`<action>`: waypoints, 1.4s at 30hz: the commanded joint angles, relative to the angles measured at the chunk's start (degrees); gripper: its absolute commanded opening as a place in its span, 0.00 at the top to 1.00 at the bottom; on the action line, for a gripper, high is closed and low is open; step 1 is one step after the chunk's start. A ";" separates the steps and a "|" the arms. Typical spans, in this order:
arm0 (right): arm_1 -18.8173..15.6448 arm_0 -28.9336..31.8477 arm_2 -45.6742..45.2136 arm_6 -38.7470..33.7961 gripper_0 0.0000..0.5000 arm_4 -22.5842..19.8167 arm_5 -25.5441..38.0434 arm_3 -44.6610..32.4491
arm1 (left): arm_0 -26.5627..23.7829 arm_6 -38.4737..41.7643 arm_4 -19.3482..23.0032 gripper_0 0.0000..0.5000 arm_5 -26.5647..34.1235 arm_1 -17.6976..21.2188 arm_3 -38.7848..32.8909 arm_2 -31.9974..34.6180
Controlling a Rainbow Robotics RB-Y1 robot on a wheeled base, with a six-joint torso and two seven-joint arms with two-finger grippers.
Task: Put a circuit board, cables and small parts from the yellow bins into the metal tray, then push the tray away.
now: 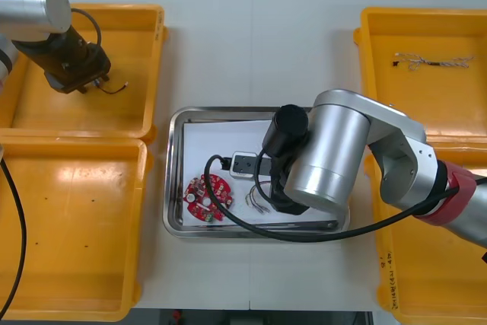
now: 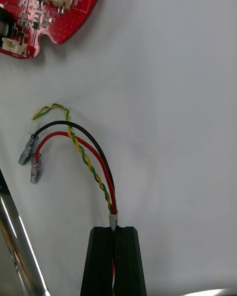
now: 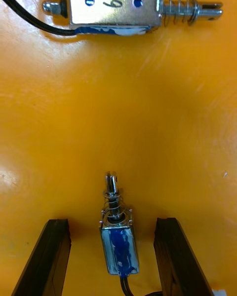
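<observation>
**Front view:** the left gripper (image 1: 80, 78) hangs over the far yellow bin (image 1: 129, 39) on its own side. The right gripper (image 1: 285, 197) is low inside the metal tray (image 1: 173, 180), with its fingers hidden under the wrist. A red circuit board (image 1: 207, 197) lies in the tray just beside that gripper, toward the robot's left.

**Right wrist view:** the right gripper (image 2: 114, 229) is clamped on a cable (image 2: 94, 163) (red, black and a yellow-green twisted pair). The cable's free ends rest on the tray's white inside ahead of the fingertips. The circuit board (image 2: 49, 5) lies farther ahead.

**Left wrist view:** the left gripper (image 3: 112, 224) has its fingers spread apart. A small metal part (image 3: 118, 239) lies between them, clear of both. A larger metal part (image 3: 116, 7) lies on the bin floor well ahead of the fingertips
</observation>
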 commanded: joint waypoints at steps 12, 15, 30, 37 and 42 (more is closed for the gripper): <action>0.88 1.83 2.28 -2.32 0.80 1.47 -0.49 0.85 | -2.39 -5.23 -0.31 1.00 -2.00 -1.01 -0.07 0.86; 0.97 1.75 2.20 -2.40 0.40 2.44 -0.49 0.85 | -2.39 -5.23 -0.22 1.00 -2.08 -1.01 -0.07 0.07; 0.97 1.57 -0.70 -2.76 0.00 2.35 -0.05 0.06 | -2.30 -5.32 -0.84 1.00 4.33 -0.40 -5.70 -0.02; 0.88 0.08 -5.45 -2.93 0.00 -0.02 7.42 -3.98 | -2.30 -4.97 -0.66 1.00 11.98 1.10 -11.85 0.60; 0.71 -2.30 -10.37 -3.55 0.00 -4.06 14.01 -7.23 | -0.98 -4.18 -1.10 1.00 18.92 1.97 -18.35 2.27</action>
